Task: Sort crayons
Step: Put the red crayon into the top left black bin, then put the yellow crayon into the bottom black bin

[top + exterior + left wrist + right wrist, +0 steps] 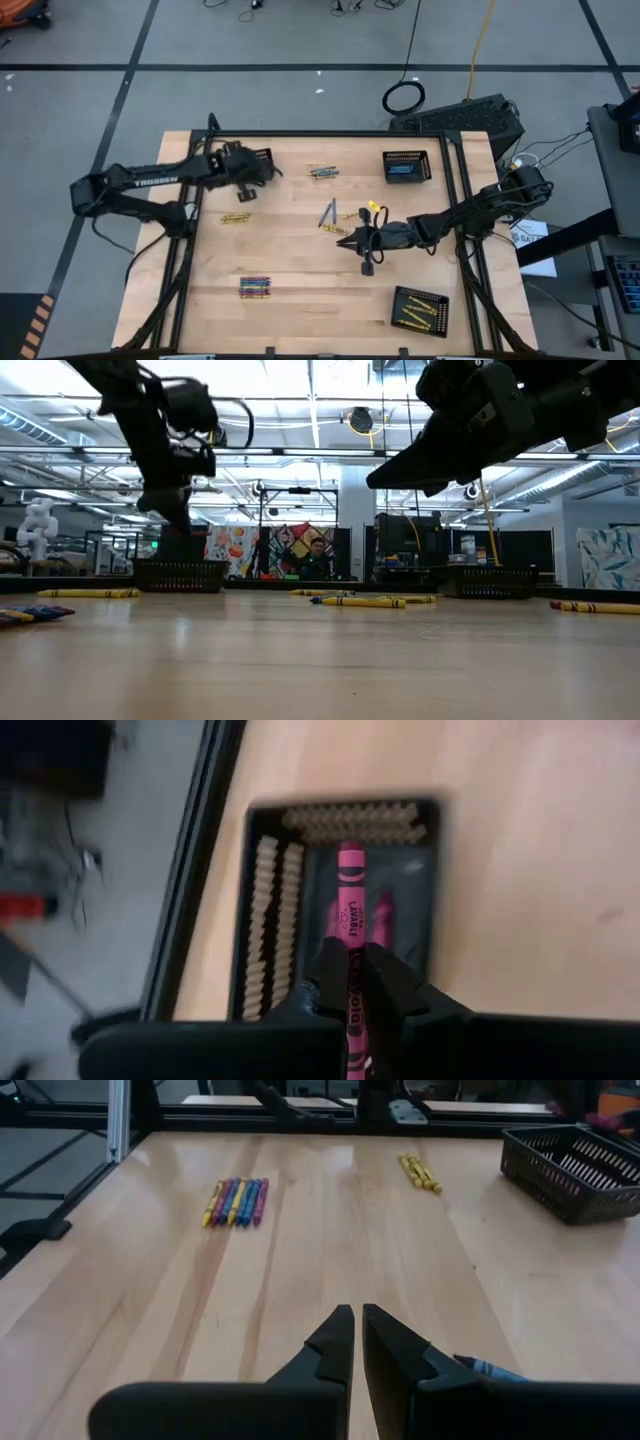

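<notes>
My left gripper (353, 982) is shut on a pink crayon (350, 910) above the black mesh basket (300, 900) at the table's far left (262, 158). Another pink crayon (378, 920) lies in that basket. My right gripper (358, 1330) is shut and empty, well above the table's middle (352, 243). A blue crayon (490, 1370) lies on the table below it. Loose crayons lie on the table: a yellow bunch (237, 217), a mixed row (254, 287), a far group (322, 172), and a few near the middle (330, 215). My left gripper pinches the pink crayon between its two fingers (330, 970), on the wrapped shaft (352, 952). The crayon lies along the fingers, and its free end (350, 855) sticks out ahead of them. It is lifted clear, over the inside of the basket.
A basket holding blue crayons (406, 166) stands at the far right. A basket holding yellow crayons (420, 310) stands at the near right. A black frame (330, 133) rims the table. Bare wood lies between the mixed row and my right gripper.
</notes>
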